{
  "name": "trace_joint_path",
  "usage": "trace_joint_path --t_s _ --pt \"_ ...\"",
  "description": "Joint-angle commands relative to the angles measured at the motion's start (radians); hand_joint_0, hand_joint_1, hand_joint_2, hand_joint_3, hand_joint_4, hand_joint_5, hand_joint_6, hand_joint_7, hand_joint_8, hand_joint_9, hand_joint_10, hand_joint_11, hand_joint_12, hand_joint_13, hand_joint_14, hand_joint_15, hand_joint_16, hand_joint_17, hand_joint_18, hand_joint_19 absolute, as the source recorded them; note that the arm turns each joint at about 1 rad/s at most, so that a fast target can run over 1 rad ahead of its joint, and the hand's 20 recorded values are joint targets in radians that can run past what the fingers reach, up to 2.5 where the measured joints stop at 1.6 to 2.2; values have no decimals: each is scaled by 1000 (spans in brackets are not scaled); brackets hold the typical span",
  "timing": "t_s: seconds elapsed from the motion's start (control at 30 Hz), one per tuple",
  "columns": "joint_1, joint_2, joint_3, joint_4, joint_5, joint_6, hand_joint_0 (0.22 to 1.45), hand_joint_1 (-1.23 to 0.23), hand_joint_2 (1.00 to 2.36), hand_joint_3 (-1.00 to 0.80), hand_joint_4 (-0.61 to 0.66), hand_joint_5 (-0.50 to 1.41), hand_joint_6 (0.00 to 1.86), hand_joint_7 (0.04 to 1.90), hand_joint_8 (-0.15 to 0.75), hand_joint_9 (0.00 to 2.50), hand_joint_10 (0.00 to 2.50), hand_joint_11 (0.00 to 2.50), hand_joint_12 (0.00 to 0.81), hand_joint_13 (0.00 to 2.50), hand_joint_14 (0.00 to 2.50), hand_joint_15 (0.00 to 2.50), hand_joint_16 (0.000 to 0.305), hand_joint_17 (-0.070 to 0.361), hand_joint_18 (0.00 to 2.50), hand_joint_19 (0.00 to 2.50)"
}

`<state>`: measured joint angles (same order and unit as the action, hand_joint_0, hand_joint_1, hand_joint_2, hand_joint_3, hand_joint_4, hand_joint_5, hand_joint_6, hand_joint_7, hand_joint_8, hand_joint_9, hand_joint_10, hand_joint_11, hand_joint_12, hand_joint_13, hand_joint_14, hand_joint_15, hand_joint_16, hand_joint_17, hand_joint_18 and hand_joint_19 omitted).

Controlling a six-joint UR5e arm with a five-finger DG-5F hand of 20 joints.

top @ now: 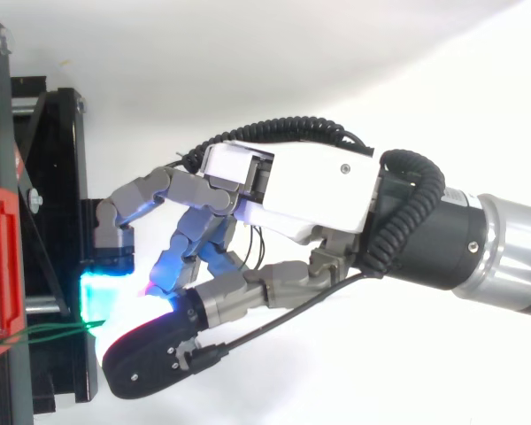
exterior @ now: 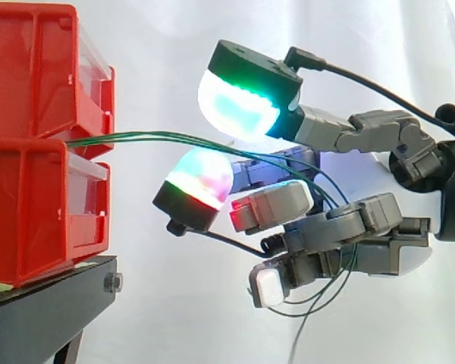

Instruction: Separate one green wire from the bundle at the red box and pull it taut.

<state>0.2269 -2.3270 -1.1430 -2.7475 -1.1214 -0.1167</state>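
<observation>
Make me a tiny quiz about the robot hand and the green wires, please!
1. True or false: the green wires come out where the two stacked red bins meet.
2. Pick one. Where do the wires go? A. into a cup. B. in among the curled fingers of the hand. C. flat along the floor.
3. Fill the gap: the bins sit on a ____ stand.

Key: 1 true. 2 B. 3 black.
</observation>
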Motion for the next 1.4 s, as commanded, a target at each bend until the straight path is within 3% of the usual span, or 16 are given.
trace_joint_path --t_s 0.0,0.3,0.7,0.87,1.37 --pt "0 0 0 0 5 -26 561 -613 1000 -500 222 -224 855 989 325 1166 214 1548 332 1460 1106 1200 59 132 1086 618" --pt "0 0 0 2 2 -29 600 -604 1000 -500 208 -224 852 1003 312 1170 174 1560 330 1456 978 1271 57 129 1072 616" --pt "-6 1 2 2 -5 -29 634 -693 1017 -304 185 -224 871 1037 310 1158 134 1602 326 1464 845 1322 58 130 1062 609" --pt "-9 1 28 -6 -6 -31 652 -760 1018 -276 173 -225 875 1040 316 1144 129 1615 339 1465 813 1337 58 130 1053 610" --pt "-4 0 29 -14 5 -77 709 -835 1007 -415 199 -222 890 999 329 1151 109 1611 341 1472 693 1407 56 125 1052 593"
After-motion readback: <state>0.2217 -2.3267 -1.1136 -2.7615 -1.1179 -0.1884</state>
